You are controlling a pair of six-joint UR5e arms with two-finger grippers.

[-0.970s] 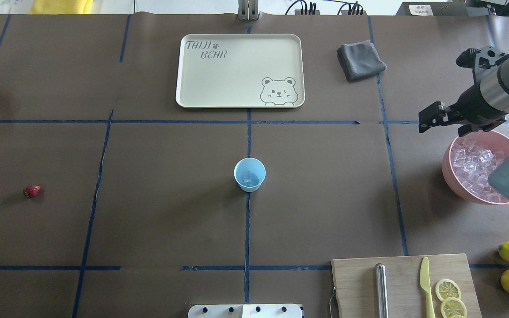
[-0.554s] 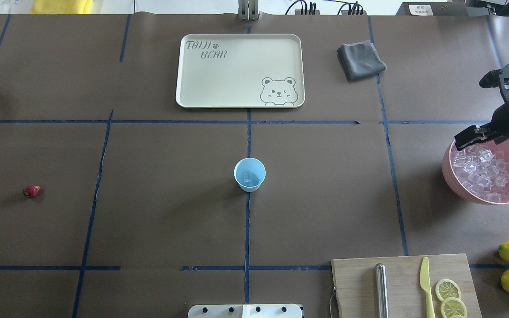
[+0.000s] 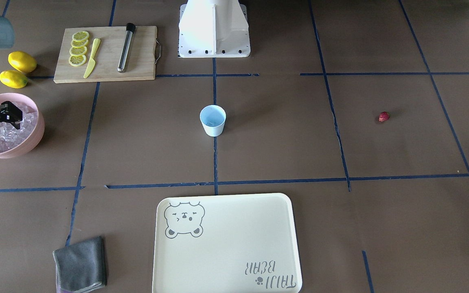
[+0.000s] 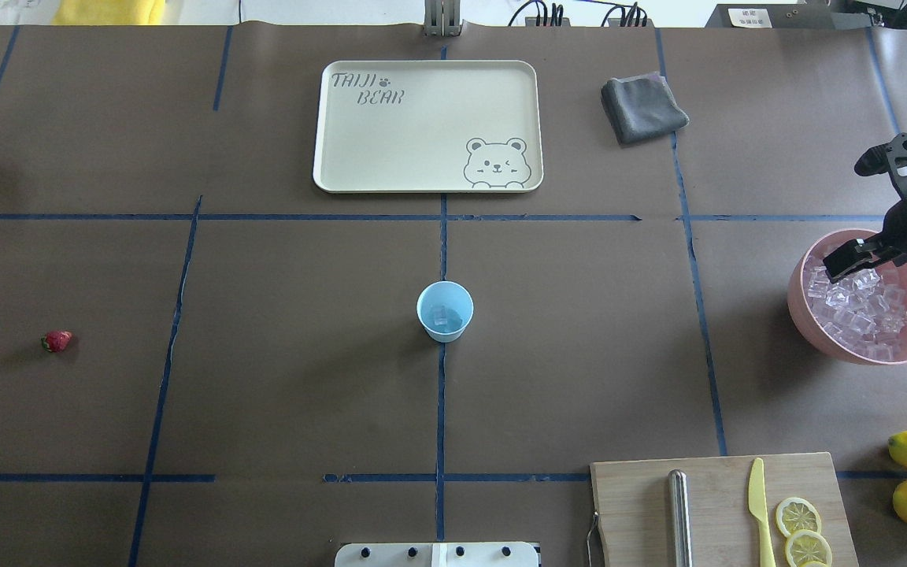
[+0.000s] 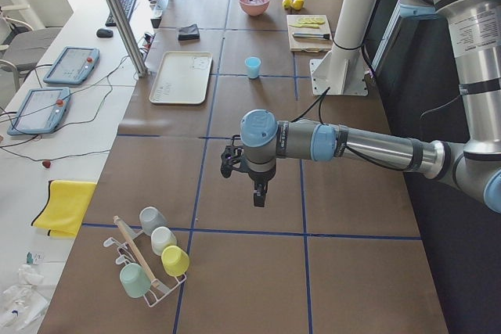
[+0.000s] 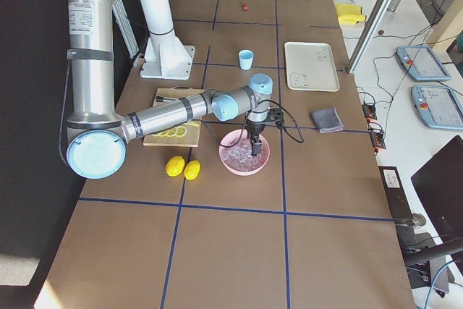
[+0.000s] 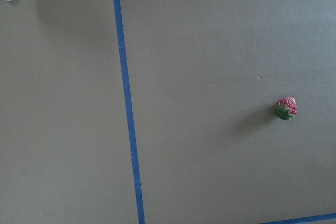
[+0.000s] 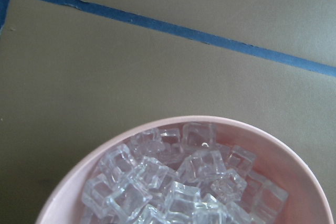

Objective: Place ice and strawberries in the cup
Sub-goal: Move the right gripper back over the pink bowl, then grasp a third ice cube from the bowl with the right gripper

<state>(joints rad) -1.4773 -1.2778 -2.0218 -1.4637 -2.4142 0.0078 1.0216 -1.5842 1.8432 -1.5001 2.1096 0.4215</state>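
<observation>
left tool: you had it hanging fingers-down over bare worktop, well apart from the cup on the robot's left. I cannot tell whether it was spread or pressed together.
strawberry: it lay alone on the worktop, well to the robot's left of the cup, on the same side as your left tool. The left wrist view caught the berry off to one side, not beneath the fingers. It was too small for me to read its long axis.
cup: it stood upright at the middle of the worktop on the blue tape line, with some ice already in its bottom and no berry.
right tool: you had it spread, pinching nothing I could see, well to the robot's right of the cup. Its fingers pointed down over the pink bowl.
ice heap: it filled the bowl, and the tool hung over its cup-ward side. Whether the fingers touched any cubes I cannot tell.
coming move: I judge a straight drop onto a cube, since the heap lay below the right tool rather than off to any side. For the strawberry, your left arm was much the nearer.
</observation>
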